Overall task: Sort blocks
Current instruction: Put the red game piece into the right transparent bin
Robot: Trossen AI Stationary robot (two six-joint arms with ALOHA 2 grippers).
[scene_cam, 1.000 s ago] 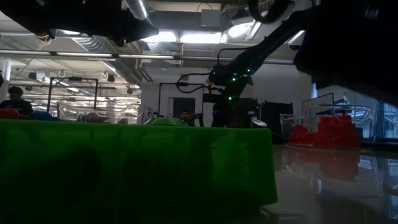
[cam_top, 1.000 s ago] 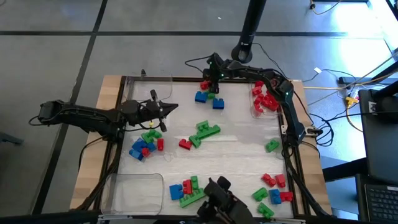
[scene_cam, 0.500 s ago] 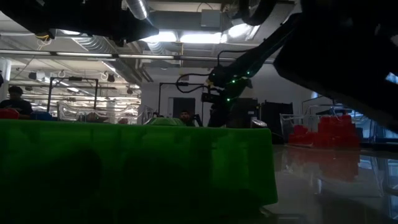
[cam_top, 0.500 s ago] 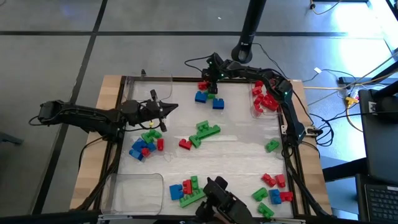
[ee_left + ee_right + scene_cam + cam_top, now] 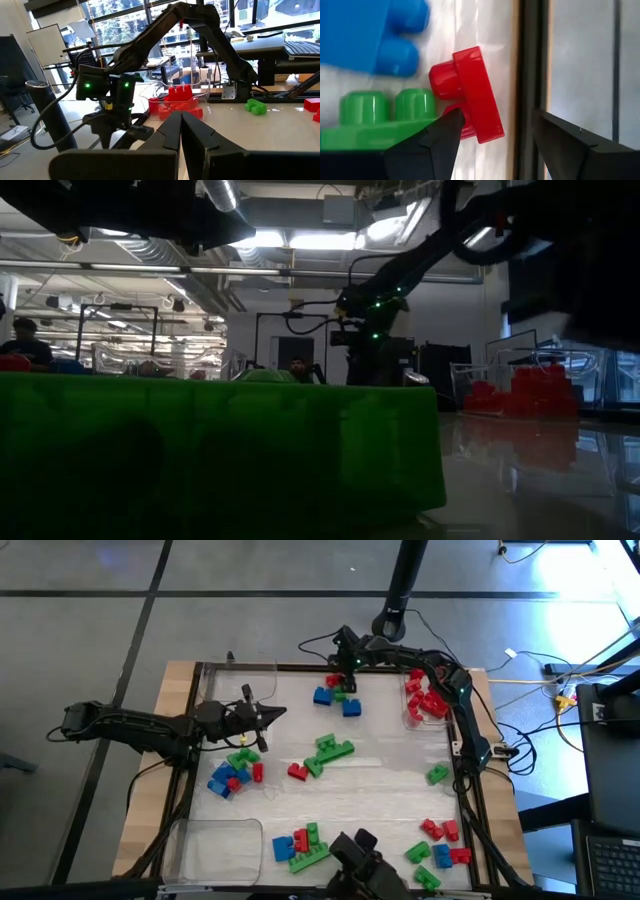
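Red, green and blue blocks lie in groups on the table: one by the far edge [image 5: 338, 695], green ones in the middle [image 5: 330, 752], a pile on the left [image 5: 233, 772], more along the near edge [image 5: 300, 845]. My right gripper [image 5: 344, 668] hangs open over the far group. In its wrist view [image 5: 497, 120] a red block [image 5: 470, 100] lies between the fingers, with a green block [image 5: 380, 120] and a blue block [image 5: 370, 35] beside it. My left gripper [image 5: 278, 712] is shut [image 5: 180, 125] and waits above the table's left part. My right gripper comes from above, pointing down, at the red block's studded side [image 5: 442, 82]. One finger [image 5: 432, 145] overlaps the block's lower stud, but I cannot tell whether it touches. The block lies on the table next to the dark frame rail [image 5: 530, 60].
A clear tray at the far right holds red blocks [image 5: 425, 697]. A clear tray [image 5: 215, 840] sits at the near left and another [image 5: 240, 680] at the far left. A green block [image 5: 200, 450] fills the low view's front. Cables run along the left and right edges.
My right gripper has moved a little toward the table's right and slightly lower over the far group of blocks.
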